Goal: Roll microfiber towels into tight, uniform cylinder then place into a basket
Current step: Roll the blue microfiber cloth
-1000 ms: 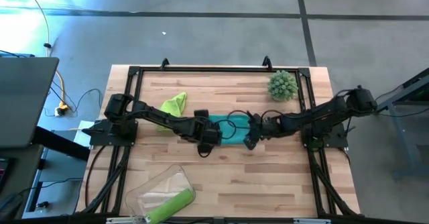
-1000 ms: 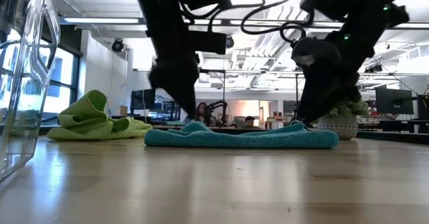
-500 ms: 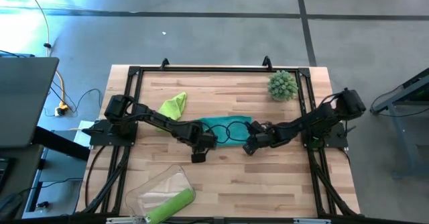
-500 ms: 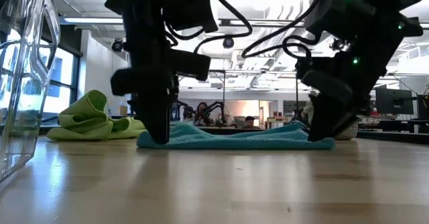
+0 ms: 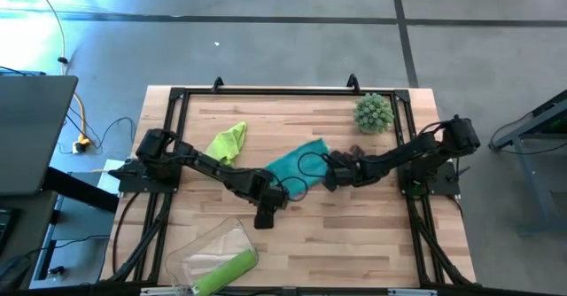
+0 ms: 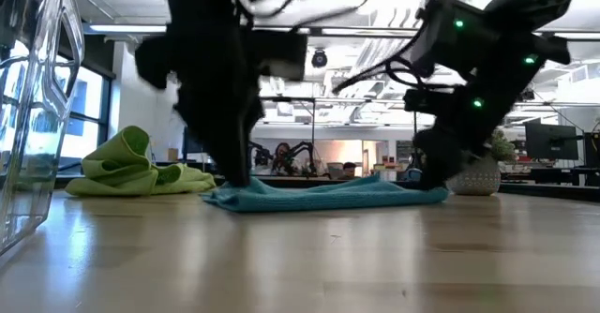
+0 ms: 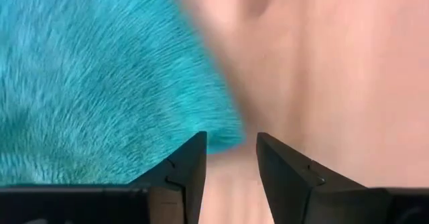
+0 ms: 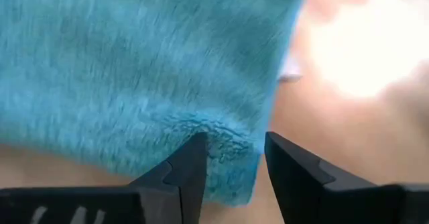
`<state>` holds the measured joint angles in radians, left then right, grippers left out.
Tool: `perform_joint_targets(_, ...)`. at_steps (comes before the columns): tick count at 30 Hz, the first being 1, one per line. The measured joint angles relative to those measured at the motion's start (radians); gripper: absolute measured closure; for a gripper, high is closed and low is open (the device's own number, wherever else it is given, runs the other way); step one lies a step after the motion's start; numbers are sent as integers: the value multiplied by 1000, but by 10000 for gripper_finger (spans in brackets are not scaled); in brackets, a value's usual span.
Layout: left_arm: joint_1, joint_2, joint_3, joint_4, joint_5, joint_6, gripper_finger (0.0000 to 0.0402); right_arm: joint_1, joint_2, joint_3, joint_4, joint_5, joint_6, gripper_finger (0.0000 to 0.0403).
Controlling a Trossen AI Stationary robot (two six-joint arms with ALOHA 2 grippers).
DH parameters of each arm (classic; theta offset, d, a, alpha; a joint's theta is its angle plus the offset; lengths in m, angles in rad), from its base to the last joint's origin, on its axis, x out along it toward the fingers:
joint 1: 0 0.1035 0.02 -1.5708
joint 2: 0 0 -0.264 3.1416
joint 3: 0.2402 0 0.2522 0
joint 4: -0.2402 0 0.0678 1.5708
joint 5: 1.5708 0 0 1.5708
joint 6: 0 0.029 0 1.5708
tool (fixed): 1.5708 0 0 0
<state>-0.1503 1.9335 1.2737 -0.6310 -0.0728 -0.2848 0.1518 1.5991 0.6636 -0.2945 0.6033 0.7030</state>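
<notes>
The teal towel [image 5: 297,165] lies slantwise on the mid table, flat in the low view [image 6: 328,196]. My left gripper [image 5: 273,192] stands on its near-left corner, and my right gripper [image 5: 330,176] is at its right end; both are part open on the cloth. A lime green towel [image 5: 229,141] lies crumpled at the far left. Another green towel, rolled [image 5: 226,271], lies in the clear basket [image 5: 208,247] at the near left edge. My left gripper has the teal towel's near-left corner [image 7: 224,133] between its two part-open fingers, coming steeply from above. The corner only partly fills the gap. The towel lies on the table. My right gripper is part open on the towel's edge at its right end [image 8: 221,140]. The cloth puckers between the fingers. It slants down from the table's right, and the towel rests on the table.
A spiky grey-green ball in a pot [image 5: 374,112] stands at the far right corner, close behind my right arm. The basket's clear wall [image 6: 33,97] rises at the near left. Bare wood [image 5: 354,234] stretches along the near right.
Both grippers have tipped further downward and sunk onto the towel's ends. My left gripper has gone toward the near edge, taking its corner along. The teal towel has turned from lying crosswise to slanting and now lies flatter.
</notes>
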Motion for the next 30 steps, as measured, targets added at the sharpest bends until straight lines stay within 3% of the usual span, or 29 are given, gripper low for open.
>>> perform_joint_targets(4, -8, 0, 75, -48, -69, 50, 281, -44, -46, 1, 26, 0, -50, 261)
perform_joint_targets(9, 11, -1, 120, -158, -282, 137, 281, -10, -97, 2, 115, -136, 51, 261)
perform_joint_targets(13, 67, -1, 106, -171, -351, 165, 281, 53, -86, 3, 205, -140, 156, 261)
perform_joint_targets(22, 192, -1, 8, -171, -220, 82, 281, 92, 43, 3, 239, -8, 233, 261)
perform_joint_targets(30, 171, -1, -50, -142, 6, -41, 281, 26, 112, 4, 234, -1, 136, 261)
